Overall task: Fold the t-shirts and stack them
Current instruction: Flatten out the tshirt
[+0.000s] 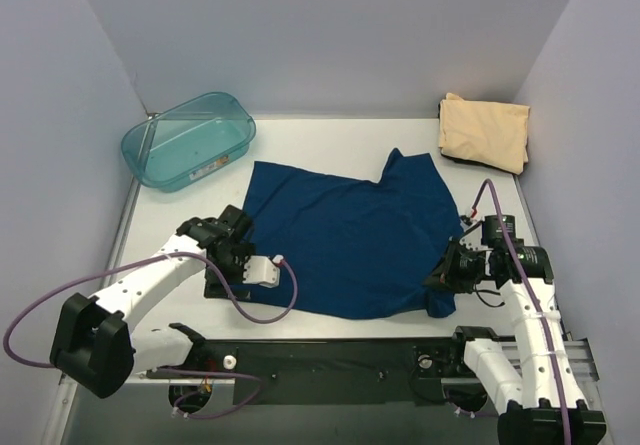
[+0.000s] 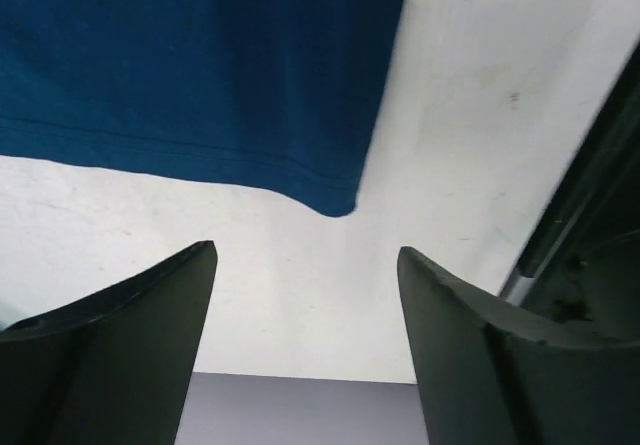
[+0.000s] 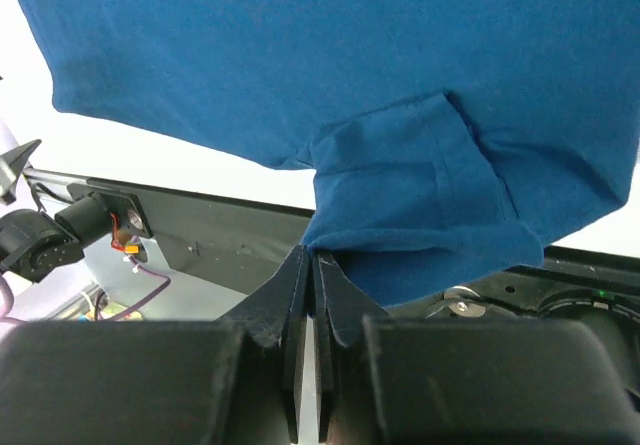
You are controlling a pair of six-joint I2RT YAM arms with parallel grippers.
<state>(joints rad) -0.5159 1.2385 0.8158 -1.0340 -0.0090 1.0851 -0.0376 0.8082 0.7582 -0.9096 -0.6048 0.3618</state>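
Navy shirt [image 1: 350, 240] lies spread across the tabletop [image 1: 320, 140]; soft and limp, it will likely sag wherever unsupported. Right jaws are clenched on its near right corner, while left jaws gape empty beside a left hem corner, a sensible hold.

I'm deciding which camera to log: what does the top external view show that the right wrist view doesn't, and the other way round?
Only top external: the teal tub at the far left, the folded tan t-shirt in the far right corner, and the whole spread outline of the navy t-shirt. Only right wrist: up close, the right pincer shut on a bunched fold at that shirt's edge. Both: the navy t-shirt and the right pincer at its near right corner.
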